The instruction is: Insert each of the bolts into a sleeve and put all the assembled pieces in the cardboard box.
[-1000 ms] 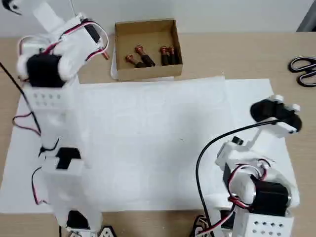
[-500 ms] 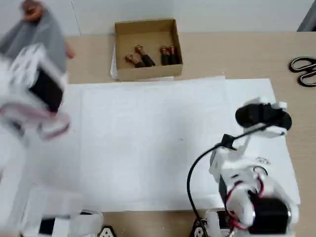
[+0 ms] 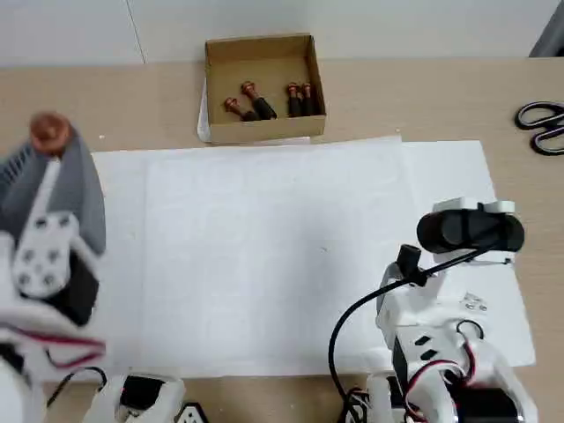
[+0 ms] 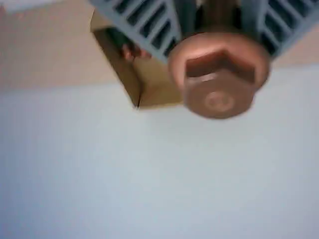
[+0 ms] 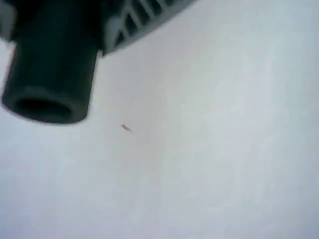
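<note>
Copper bolt (image 4: 218, 74) clamped in left end effector (image 4: 219, 12) | black sleeve (image 5: 50, 69) in right end effector (image 5: 70, 20)

Both arms are wearing white printed-plastic shells. The left arm (image 3: 40, 264) is showing a slatted grey gripper (image 3: 50, 152), a plate dotted with small round holes, a black motor block (image 3: 77, 295) and looping red wires (image 3: 53, 339). The right arm (image 3: 441, 326) is showing a black cylindrical motor (image 3: 469, 229), a thick black cable (image 3: 352, 313) and red-and-white wires (image 3: 445, 366).

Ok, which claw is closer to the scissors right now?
Right. The right claw, gripping a sleeve, is in front of the scissors, slightly to their left; the left claw, gripping a bolt, is far off at the left side.
</note>
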